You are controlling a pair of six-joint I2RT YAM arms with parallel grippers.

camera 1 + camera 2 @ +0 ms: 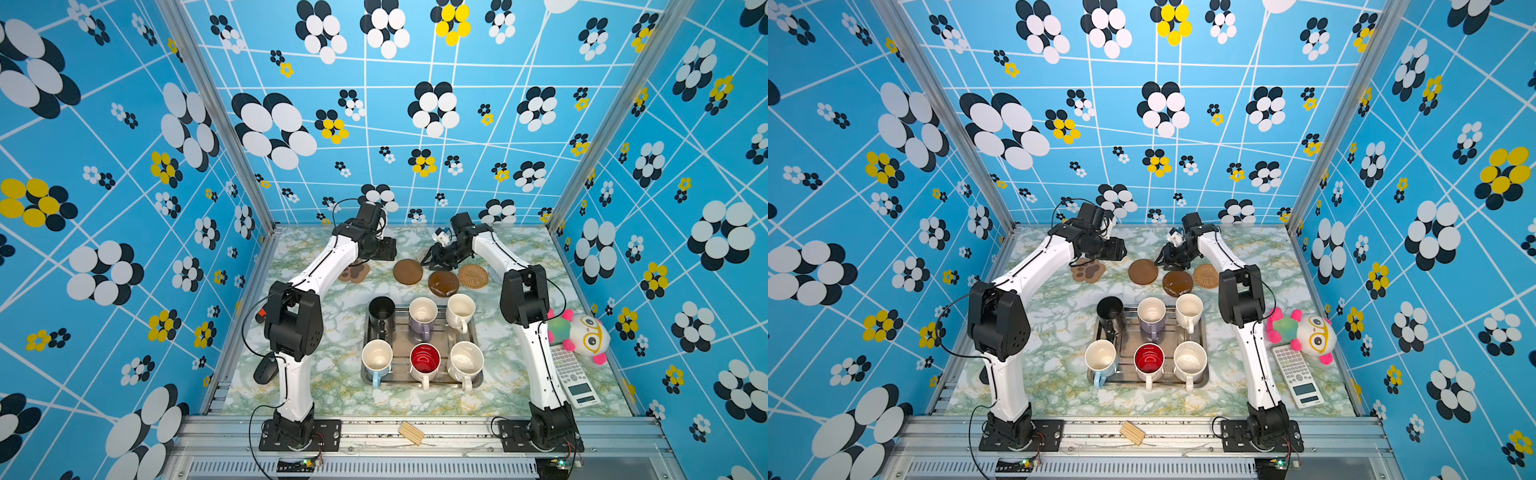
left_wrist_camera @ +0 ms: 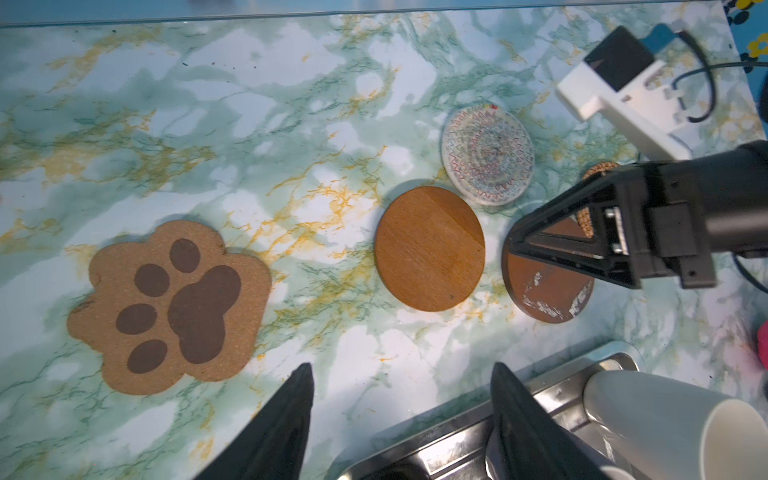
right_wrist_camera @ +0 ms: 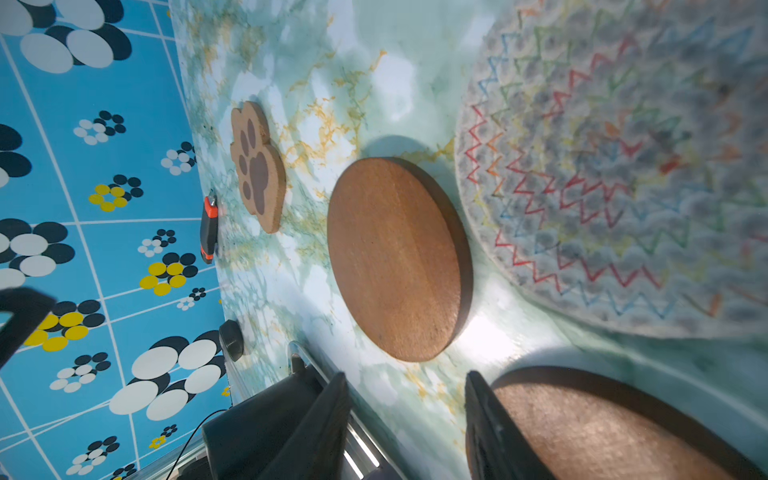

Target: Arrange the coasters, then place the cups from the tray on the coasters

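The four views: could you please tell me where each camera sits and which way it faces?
Top views: high in front, looking down over the table; left arm and right arm show.
Left wrist: on the left arm, looking down at paw coaster and wooden disc; left end effector and right end effector show.
Right wrist: low on the right arm, looking across the table to the left wall; its fingers show.
Shared: both wrist views show paw coaster, wooden disc.

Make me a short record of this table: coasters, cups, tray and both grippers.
Coasters laid out: paw coaster, plain brown disc, scuffed brown disc, woven disc, stitched grey disc
Cups in the tray: black cup, lavender cup, cream cup, blue cup, red-inside cup, speckled cup
Left gripper: jaws open, empty
Right gripper: jaws open, empty, near the scuffed brown disc
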